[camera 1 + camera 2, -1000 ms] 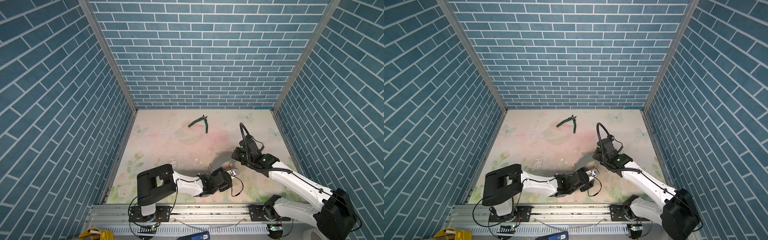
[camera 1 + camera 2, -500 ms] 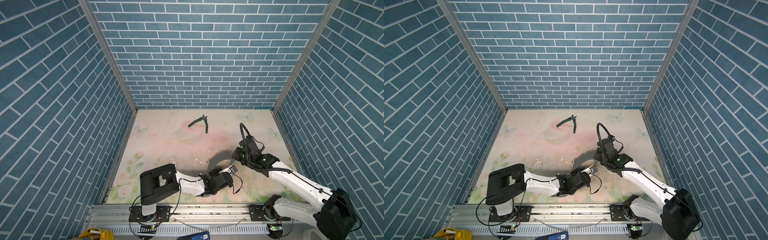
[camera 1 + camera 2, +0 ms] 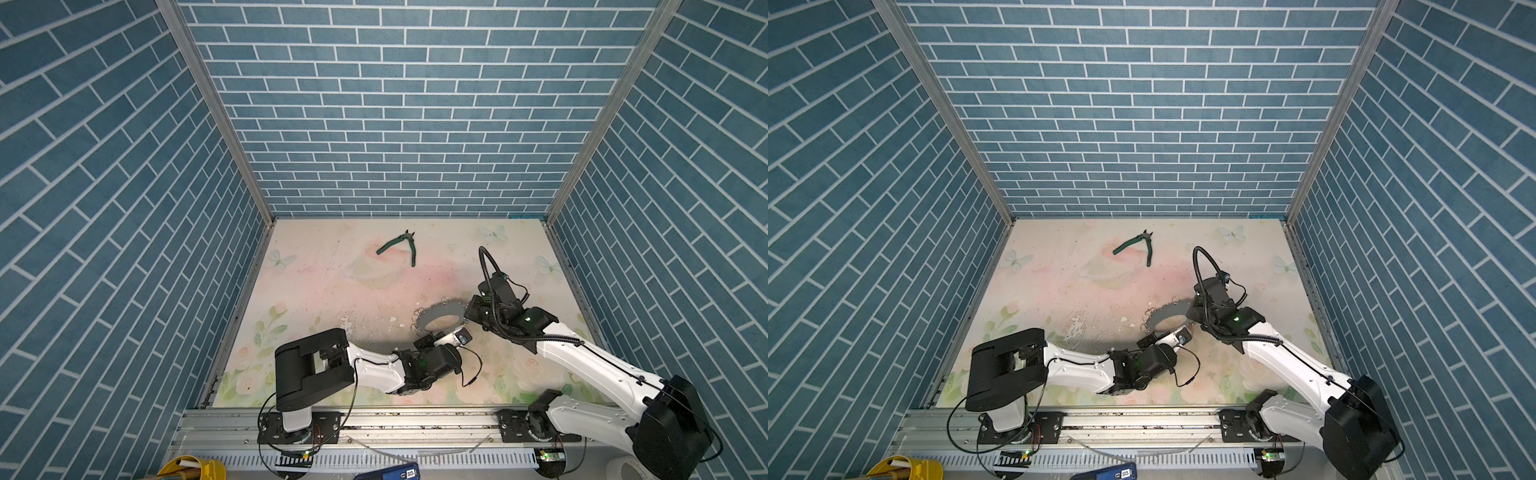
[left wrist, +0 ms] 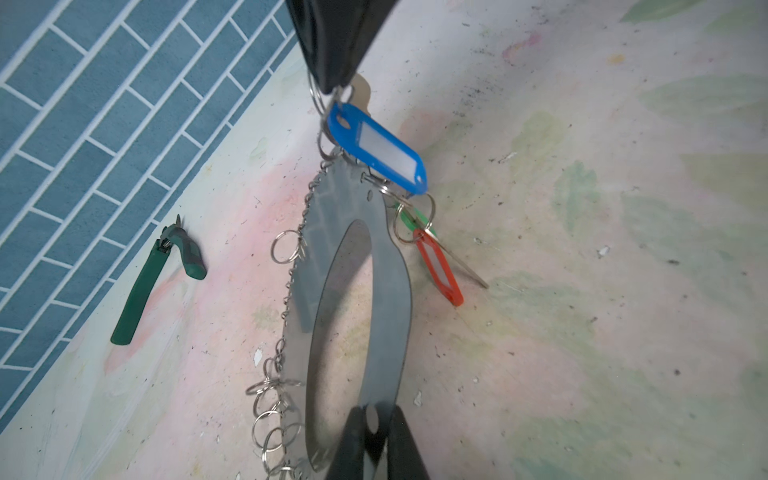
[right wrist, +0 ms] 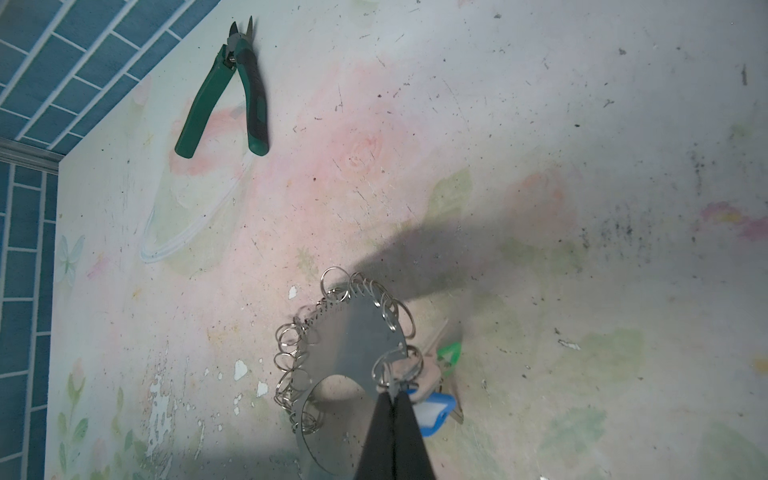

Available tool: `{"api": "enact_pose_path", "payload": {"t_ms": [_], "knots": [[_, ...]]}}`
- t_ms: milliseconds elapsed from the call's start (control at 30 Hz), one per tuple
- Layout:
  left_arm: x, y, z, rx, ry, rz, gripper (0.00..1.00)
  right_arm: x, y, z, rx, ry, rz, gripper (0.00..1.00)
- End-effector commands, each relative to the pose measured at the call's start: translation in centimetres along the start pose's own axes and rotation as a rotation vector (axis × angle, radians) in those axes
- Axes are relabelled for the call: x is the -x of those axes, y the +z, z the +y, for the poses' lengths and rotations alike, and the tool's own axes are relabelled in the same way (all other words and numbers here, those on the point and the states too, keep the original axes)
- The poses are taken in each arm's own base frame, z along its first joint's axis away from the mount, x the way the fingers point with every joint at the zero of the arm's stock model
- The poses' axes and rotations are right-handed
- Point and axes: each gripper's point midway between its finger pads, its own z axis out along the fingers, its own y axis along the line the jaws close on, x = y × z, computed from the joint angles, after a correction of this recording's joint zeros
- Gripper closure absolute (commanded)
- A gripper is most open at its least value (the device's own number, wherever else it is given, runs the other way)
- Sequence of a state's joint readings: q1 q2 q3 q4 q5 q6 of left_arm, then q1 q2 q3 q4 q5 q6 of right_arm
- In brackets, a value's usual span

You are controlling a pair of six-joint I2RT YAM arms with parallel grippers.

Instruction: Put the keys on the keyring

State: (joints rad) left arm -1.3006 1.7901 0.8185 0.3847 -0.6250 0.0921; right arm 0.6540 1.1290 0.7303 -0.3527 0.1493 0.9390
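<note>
Pinching dark-grey oval hoop (image 4: 392,291) w/ my L gripper (image 4: 372,415); R gripper (image 5: 390,394) clamped on blue-tagged silvery key (image 4: 376,145). Threading looks unfinished.

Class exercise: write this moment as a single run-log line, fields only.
left claw: shut on keyring | right claw: shut on keys at keyring edge | pliers: apart, untouched

green pliers (image 3: 392,244): handles splayed | red tag (image 4: 439,270) beside green tag (image 4: 409,218): possibly overlapping
</note>
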Motion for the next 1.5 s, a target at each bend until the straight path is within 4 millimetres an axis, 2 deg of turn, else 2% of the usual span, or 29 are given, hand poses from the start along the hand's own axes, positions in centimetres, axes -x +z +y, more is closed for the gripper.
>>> {"api": "enact_pose_path", "payload": {"t_ms": [0,267,433,533,600,667,767,833,933,1033,1133,1200,1300,1467], "knots": [[0.6,-0.3,1.5,0.025,-0.034,-0.024,0.89,0.9,-0.4,0.3,-0.008,0.042,-0.023,1.0],[1.4,-0.8,2.4,-0.075,-0.113,-0.044,1.0,0.6,0.0,-1.2,-0.058,0.021,-0.012,1.0],[1.4,-1.5,3.0,-0.181,-0.174,-0.045,1.0,1.1,-0.3,-1.4,-0.057,-0.026,-0.02,0.99],[1.6,-2.1,2.2,-0.322,-0.181,-0.01,1.0,1.7,-0.7,-1.5,-0.071,-0.086,-0.039,0.89],[1.9,-2.6,2.4,-0.354,-0.194,0.025,1.0,2.4,-1.3,-1.9,-0.09,-0.122,-0.062,0.81],[2.0,-3.2,3.0,-0.368,-0.206,0.048,1.0,3.3,-2.1,-2.3,-0.107,-0.159,-0.093,0.67],[2.2,-4.4,4.6,-0.381,-0.218,0.099,1.0,4.8,-3.8,-3.3,-0.145,-0.213,-0.161,0.52],[2.3,-5.4,5.9,-0.38,-0.215,0.141,1.0,5.7,-4.9,-3.8,-0.157,-0.251,-0.205,0.47],[1.9,-7.1,8.0,-0.381,-0.211,0.238,1.0,6.5,-6.1,-4.2,-0.167,-0.301,-0.256,0.46],[0.0,-8.0,10.7,-0.323,-0.211,0.425,1.0,6.8,-6.8,-4.7,-0.179,-0.327,-0.29,0.46],[-1.9,-9.2,13.3,-0.224,-0.115,0.609,1.0,6.7,-7.0,-5.2,-0.19,-0.324,-0.307,0.46],[-1.6,-10.3,13.7,-0.244,-0.073,0.674,1.0,6.4,-6.9,-5.5,-0.187,-0.317,-0.309,0.45],[-0.2,-11.7,14.0,-0.299,-0.053,0.644,1.0,6.0,-6.7,-5.8,-0.186,-0.315,-0.304,0.46],[-1.0,-12.3,19.1,-0.157,-0.105,0.733,1.0,5.6,-6.7,-6.2,-0.185,-0.31,-0.306,0.46]]}}
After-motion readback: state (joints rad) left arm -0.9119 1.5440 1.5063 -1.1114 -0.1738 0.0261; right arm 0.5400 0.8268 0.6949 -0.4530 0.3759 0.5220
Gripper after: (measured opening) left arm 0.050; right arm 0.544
